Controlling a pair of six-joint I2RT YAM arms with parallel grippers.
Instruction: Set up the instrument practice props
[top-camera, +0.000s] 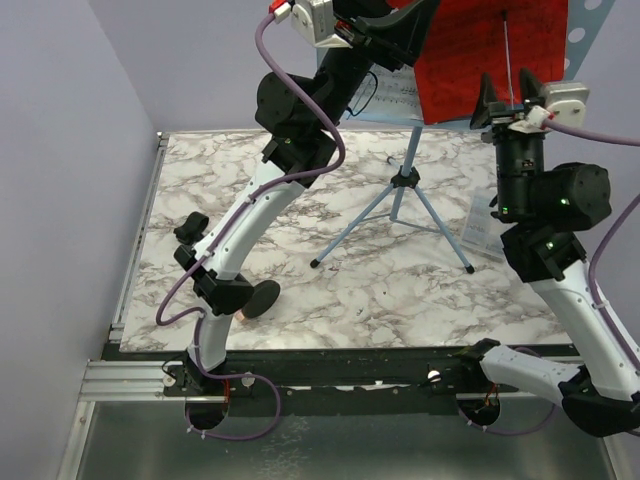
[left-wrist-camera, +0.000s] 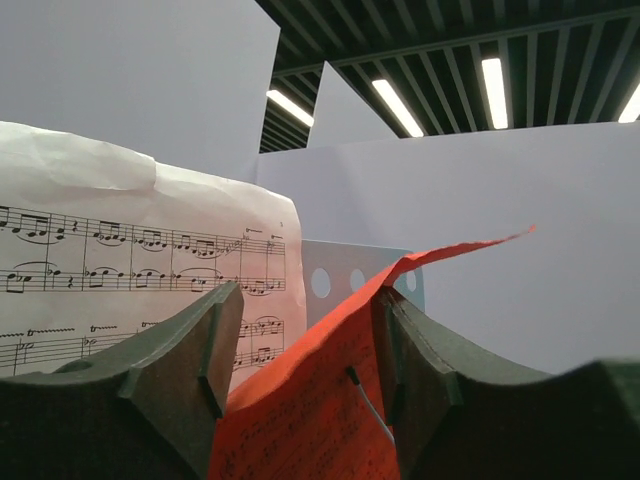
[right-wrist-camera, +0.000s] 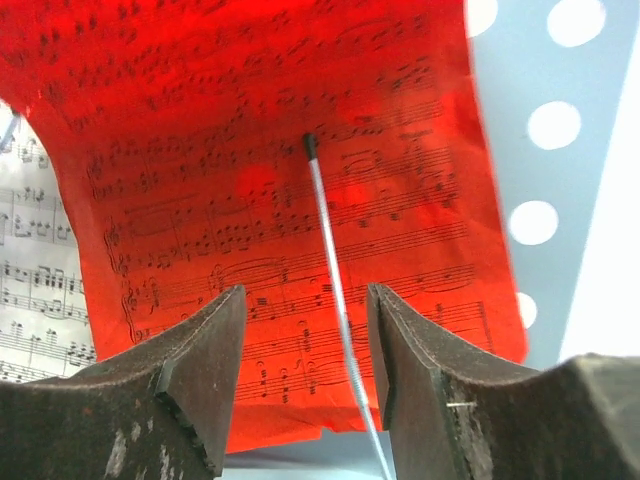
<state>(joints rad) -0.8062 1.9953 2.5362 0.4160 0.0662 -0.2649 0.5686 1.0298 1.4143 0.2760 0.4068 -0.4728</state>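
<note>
Left gripper (left-wrist-camera: 308, 300): jaws apart, nothing clamped. Edge of red sheet (left-wrist-camera: 300, 420) runs up between the fingers, close against the right-hand one; contact unclear. Right gripper (right-wrist-camera: 305, 295): also spread, empty, facing the sheet's printed side low down, with a thin rod (right-wrist-camera: 330, 290) lying across the paper and showing in the gap. Risks, as judged: the corner at left curls loose, so a closing pinch and pull there could crease or tear it, or drag it off the stand (top-camera: 590, 40). The rod looks like all that pins the sheet, so a knock from right could free it. Both arms work high above the table (top-camera: 250, 180), and a push on the tray could tip the stand on its legs (top-camera: 400, 200), 2 of them clearly seen. Position: red sheet is on the stand's right part, with white sheet (left-wrist-camera: 120, 250) just left and partly behind it. Stand is upright, far side of table. Round base (top-camera: 262, 298) sits low by left arm, possibly the mic, mostly hidden.
</note>
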